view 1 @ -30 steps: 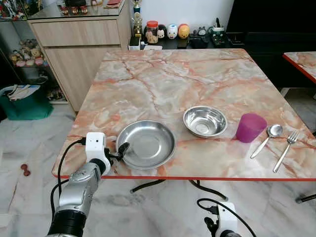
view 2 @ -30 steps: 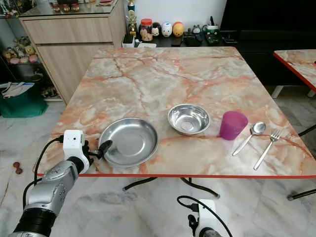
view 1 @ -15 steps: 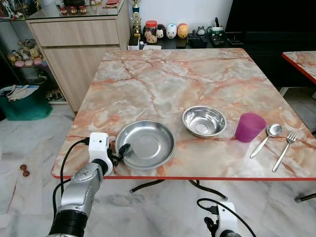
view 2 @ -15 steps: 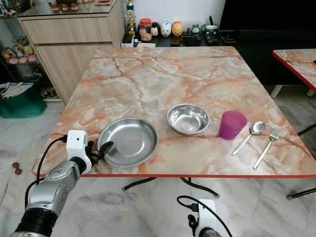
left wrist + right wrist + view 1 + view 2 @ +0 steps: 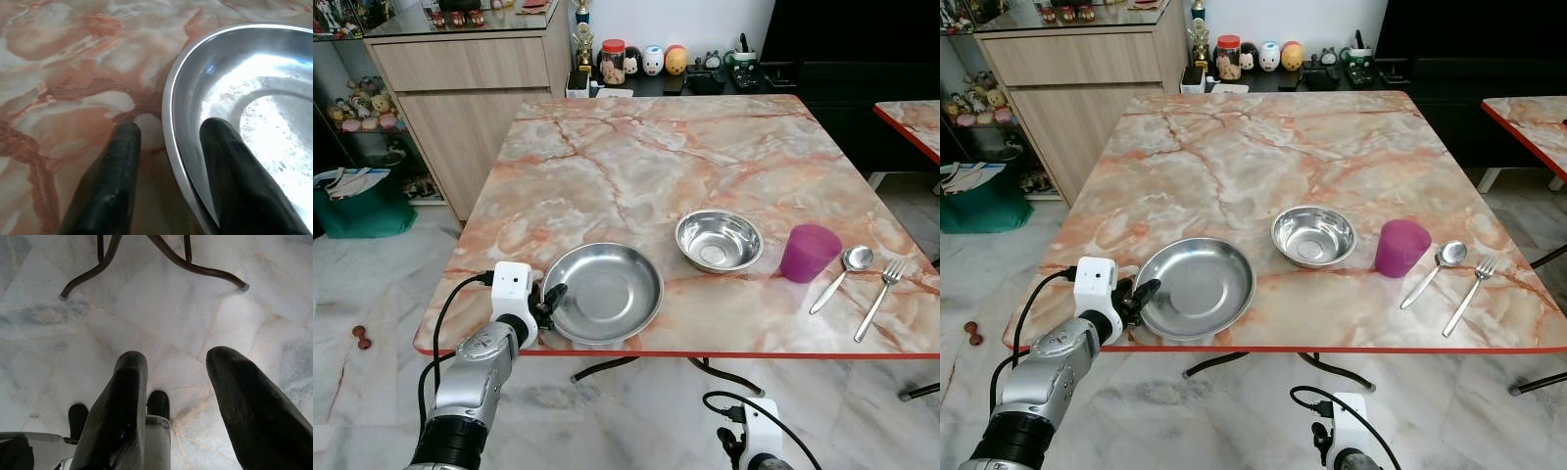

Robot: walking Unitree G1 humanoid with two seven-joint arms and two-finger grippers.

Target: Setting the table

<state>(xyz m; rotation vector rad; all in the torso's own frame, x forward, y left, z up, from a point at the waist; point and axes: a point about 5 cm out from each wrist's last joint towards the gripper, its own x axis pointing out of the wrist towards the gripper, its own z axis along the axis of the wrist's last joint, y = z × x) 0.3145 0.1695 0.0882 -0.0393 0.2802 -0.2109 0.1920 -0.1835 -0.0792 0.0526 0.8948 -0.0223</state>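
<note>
A square marble table (image 5: 636, 176) with orange veining and a red edge took up most of the scene, standing on a pale marble floor (image 5: 372, 284), with a wooden sideboard (image 5: 470, 88) beyond its far left corner and a row of small jars and figurines (image 5: 641, 61) along the wall behind it. The corner of a second, similar table (image 5: 913, 122) showed at the far right, and a green bag (image 5: 357, 201) sat on the floor to the left. On the table, the largest piece was a shallow steel plate (image 5: 603, 293) near the front edge towards the left; behind and to its right, apart from it, sat a smaller steel bowl (image 5: 719, 240). Just right of the bowl stood an upright purple cup (image 5: 809, 252), then a spoon (image 5: 843, 271) and a fork (image 5: 880, 297) lying side by side, slanted, close to the right front corner. The left arm (image 5: 475, 377) reached up from below the table edge, and the left gripper (image 5: 166, 147) was at the plate's left rim (image 5: 172, 98): in the left wrist view its two fingers (image 5: 120, 161) were apart and straddled the rim, one on the marble outside and the other inside the dish, with a gap between the outer finger and the metal. The right gripper (image 5: 173, 377) hung low below the table, its fingers (image 5: 124, 401) spread apart over the floor and the table's dark metal legs (image 5: 161, 254).
</note>
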